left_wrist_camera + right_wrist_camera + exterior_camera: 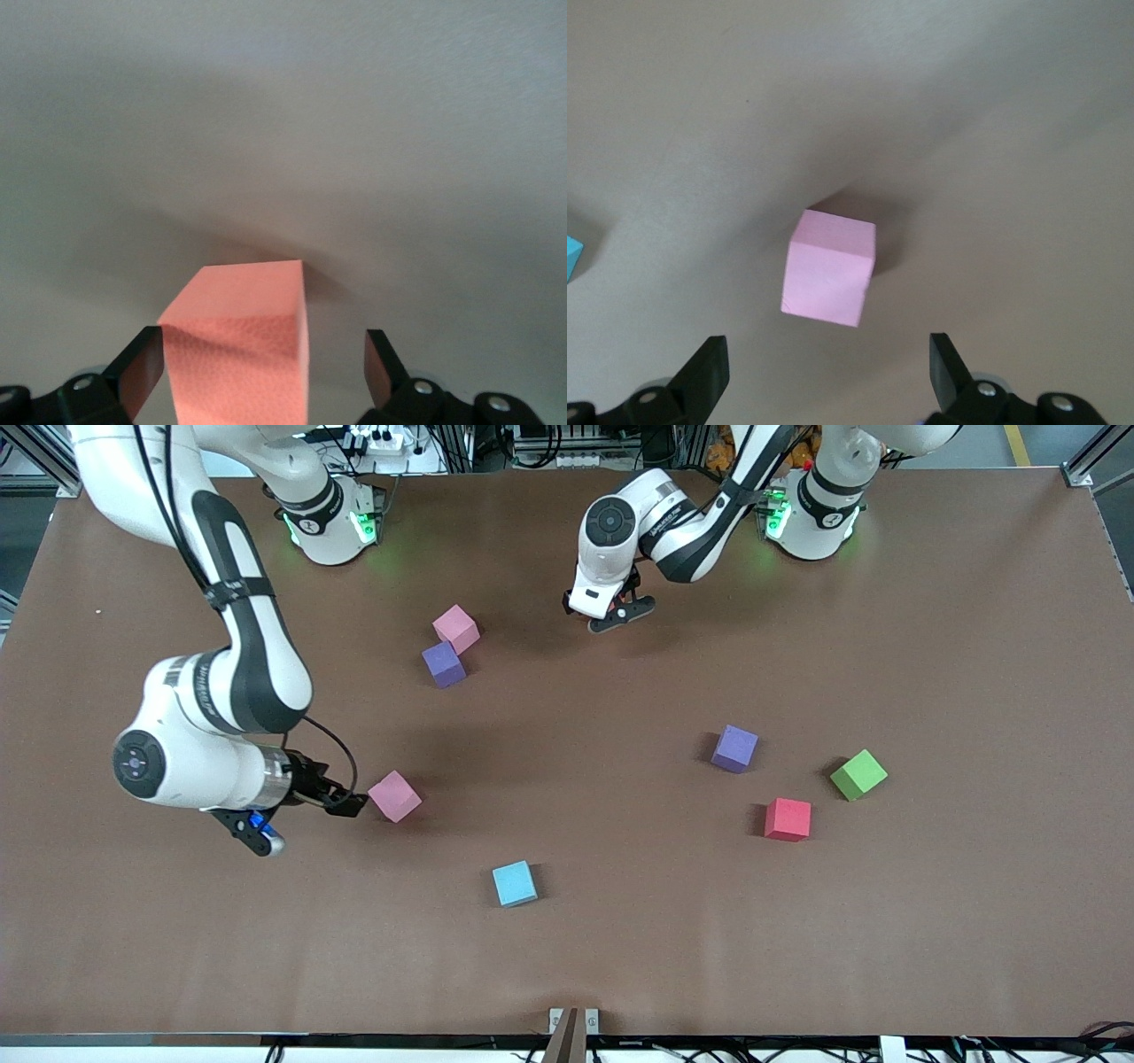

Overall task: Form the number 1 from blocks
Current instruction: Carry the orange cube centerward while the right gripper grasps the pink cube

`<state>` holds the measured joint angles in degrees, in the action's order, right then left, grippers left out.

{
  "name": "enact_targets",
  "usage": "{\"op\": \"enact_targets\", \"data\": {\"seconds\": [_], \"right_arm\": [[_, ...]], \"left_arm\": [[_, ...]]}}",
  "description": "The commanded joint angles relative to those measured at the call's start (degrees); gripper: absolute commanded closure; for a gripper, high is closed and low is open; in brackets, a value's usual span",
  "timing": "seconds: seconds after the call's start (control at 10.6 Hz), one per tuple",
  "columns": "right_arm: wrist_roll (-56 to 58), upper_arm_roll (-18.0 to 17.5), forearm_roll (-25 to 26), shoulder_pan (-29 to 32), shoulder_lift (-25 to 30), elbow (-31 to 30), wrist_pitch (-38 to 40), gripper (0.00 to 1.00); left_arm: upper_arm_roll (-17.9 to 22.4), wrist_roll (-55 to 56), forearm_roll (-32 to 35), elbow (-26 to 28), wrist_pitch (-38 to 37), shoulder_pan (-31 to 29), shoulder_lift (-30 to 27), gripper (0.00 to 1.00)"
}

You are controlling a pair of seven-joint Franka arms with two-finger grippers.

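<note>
The right gripper (353,804) is held well above the table (567,957) toward the right arm's end, its arm reaching well out from its base. Its fingers are spread wide and hold nothing. A pink cube (394,795) stands on the table well below the fingertips. In the right wrist view that cube (830,268) lies ahead of the open fingers (709,372), clear of both, turned only slightly, so that a flat side faces the gripper.

The left gripper (620,613) hangs close to the table not far from its own base, near the middle of the table's width. In the left wrist view its fingers (383,367) are set wide above an orange cube (239,345). The cube rests on the table below and between them, touching neither finger, so it is not clamped. The front view does not show this cube; the gripper covers it.

A paler pink cube (456,628) and a purple cube (443,664) stand touching at a corner, between the two grippers, the purple one nearer the front camera. Toward the left arm's end, a second purple cube (734,747), a red cube (788,818) and a green cube (858,774) form a loose group, each apart from the others. A light blue cube (515,883) stands alone, nearest the front camera.
</note>
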<state>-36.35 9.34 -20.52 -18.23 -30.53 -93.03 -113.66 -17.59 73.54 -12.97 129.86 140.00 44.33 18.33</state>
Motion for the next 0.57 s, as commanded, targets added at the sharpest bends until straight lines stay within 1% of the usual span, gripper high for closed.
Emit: {"op": "enact_targets", "data": {"seconds": [0.0, 0.09, 0.19, 0.38, 0.47], "right_arm": [[-0.74, 1.11, -2.24, -1.63, -4.0, 2.06, -3.91, 0.0], [-0.74, 1.2, -3.46, -1.72, -4.62, 2.06, -4.28, 0.0], [-0.74, 2.07, -4.26, -2.25, -5.14, 2.06, -4.28, 0.0], [-0.22, 2.96, -5.06, -3.13, -5.41, 1.8, -4.37, 0.0], [0.14, 3.31, -4.97, -4.17, -5.41, 1.36, -4.46, 0.0]], "left_arm": [[-1.74, 0.64, -1.09, 3.37, 1.15, -1.52, -2.16, 0.0], [-1.92, 0.64, -1.09, 3.47, 1.24, -2.22, -2.16, 0.0], [-2.61, 0.64, -1.09, 3.38, 1.41, -2.4, -2.16, 0.0], [-3.06, 0.64, -1.09, 3.03, 3.16, -2.58, -1.81, 0.57], [-3.49, 0.38, -0.74, 2.86, 4.65, -2.58, -1.63, 0.75]]}}
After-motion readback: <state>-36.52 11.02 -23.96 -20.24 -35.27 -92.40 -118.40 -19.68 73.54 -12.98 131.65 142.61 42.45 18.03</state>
